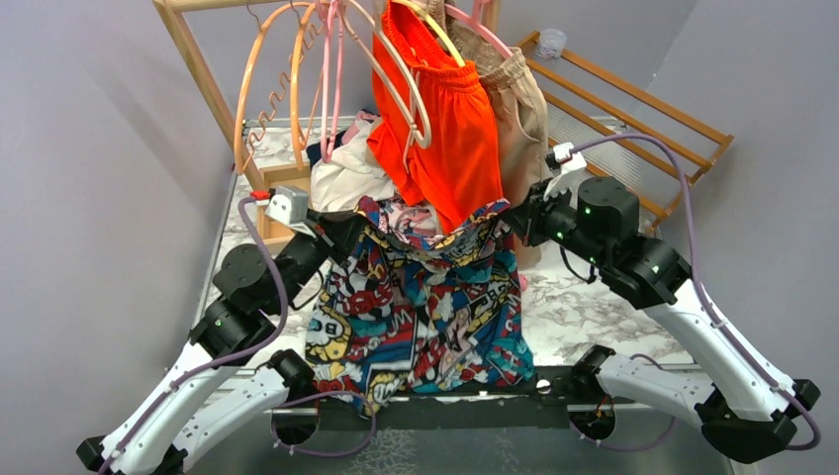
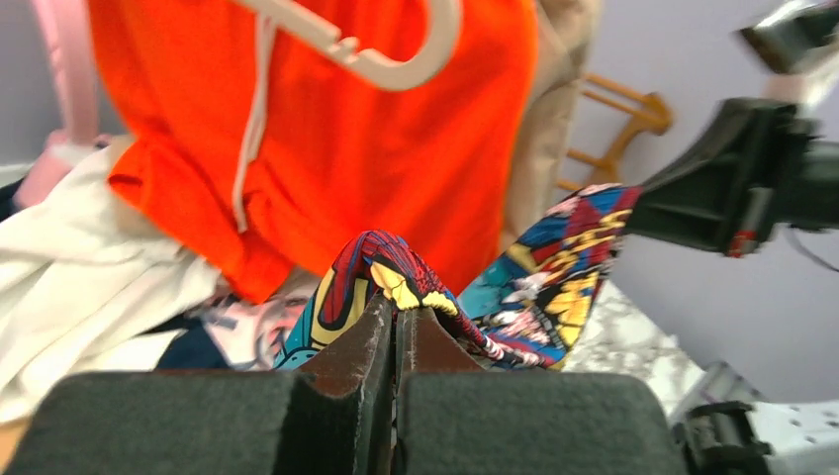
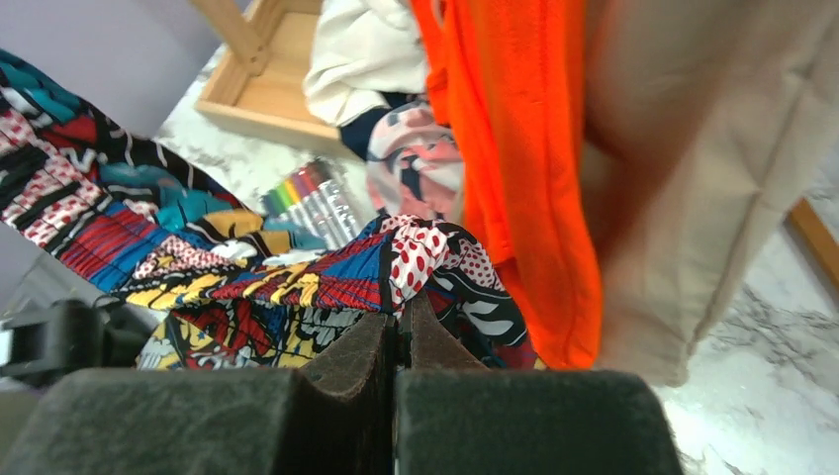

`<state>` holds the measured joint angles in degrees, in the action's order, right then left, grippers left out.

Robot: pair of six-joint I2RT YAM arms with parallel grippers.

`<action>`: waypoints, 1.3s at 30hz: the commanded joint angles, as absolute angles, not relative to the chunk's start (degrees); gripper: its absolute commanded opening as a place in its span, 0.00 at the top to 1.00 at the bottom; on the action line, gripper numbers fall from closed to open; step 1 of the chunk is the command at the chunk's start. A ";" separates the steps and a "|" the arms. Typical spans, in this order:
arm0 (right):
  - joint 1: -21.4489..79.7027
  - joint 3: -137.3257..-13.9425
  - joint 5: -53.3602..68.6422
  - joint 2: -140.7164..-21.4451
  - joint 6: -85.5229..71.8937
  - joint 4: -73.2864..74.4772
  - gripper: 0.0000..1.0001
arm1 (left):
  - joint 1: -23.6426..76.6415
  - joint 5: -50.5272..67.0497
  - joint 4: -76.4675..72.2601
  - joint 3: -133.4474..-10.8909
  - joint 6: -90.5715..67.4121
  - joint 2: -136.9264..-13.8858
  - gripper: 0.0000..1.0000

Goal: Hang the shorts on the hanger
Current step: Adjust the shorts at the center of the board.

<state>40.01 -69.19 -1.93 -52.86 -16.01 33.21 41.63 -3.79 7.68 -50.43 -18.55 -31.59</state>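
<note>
Top view, shorts (image 1: 420,307): comic-print fabric strung between the two grippers just below the orange shorts (image 1: 450,139), the rest drooping toward the arm bases.
Top view, left gripper (image 1: 348,226): at the waistband corner, below and left of the orange shorts.
Top view, right gripper (image 1: 510,220): at the other corner, just below and right of the orange shorts.
Top view, hanger (image 1: 425,139): cream, lying against the front of the orange shorts, above the print fabric.
Left wrist view, left gripper (image 2: 397,315): jaws pressed together, a fold of the shorts (image 2: 554,267) pinched between them, below the orange shorts.
Left wrist view, hanger (image 2: 396,67): its curved arm crosses the upper orange shorts, apart from the print fabric.
Right wrist view, right gripper (image 3: 399,307): jaws closed on a bunched fold of the shorts (image 3: 297,277), just left of the orange shorts' hem.
Right wrist view, beige shorts (image 3: 712,178): hanging right of the orange shorts.
</note>
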 commanded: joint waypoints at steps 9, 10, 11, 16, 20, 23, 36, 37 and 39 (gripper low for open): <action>39.85 -72.41 -10.77 -51.99 -13.09 27.27 0.99 | 41.42 -16.33 7.58 -56.98 -13.54 -35.82 1.00; 39.82 -70.04 -10.81 -51.84 -14.18 27.11 0.99 | 41.40 -16.53 7.92 -55.05 -14.58 -35.54 1.00; 39.82 -67.42 -10.62 -51.40 -15.24 26.49 0.99 | 41.40 -16.73 8.25 -52.67 -15.78 -35.03 1.00; 39.78 -56.56 -10.42 -49.93 -20.49 24.35 0.99 | 41.40 -19.28 10.32 -41.52 -21.95 -31.09 1.00; 39.81 -51.21 -10.66 -49.98 -23.65 23.86 0.99 | 41.40 -22.62 12.48 -35.86 -25.78 -29.01 1.00; 39.82 -48.99 -10.78 -50.21 -25.25 23.46 0.99 | 41.40 -24.65 13.55 -34.06 -26.87 -29.08 1.00; 39.80 -65.08 4.49 -41.92 -13.95 30.06 0.99 | 41.40 0.84 16.92 -51.14 -21.03 -26.55 1.00; 39.81 -66.69 6.22 -40.32 -13.21 29.20 0.99 | 41.40 4.33 15.39 -52.26 -20.97 -25.26 1.00; 39.81 -70.65 8.08 -38.79 -12.56 28.50 0.99 | 41.40 8.86 11.55 -53.23 -20.83 -22.68 1.00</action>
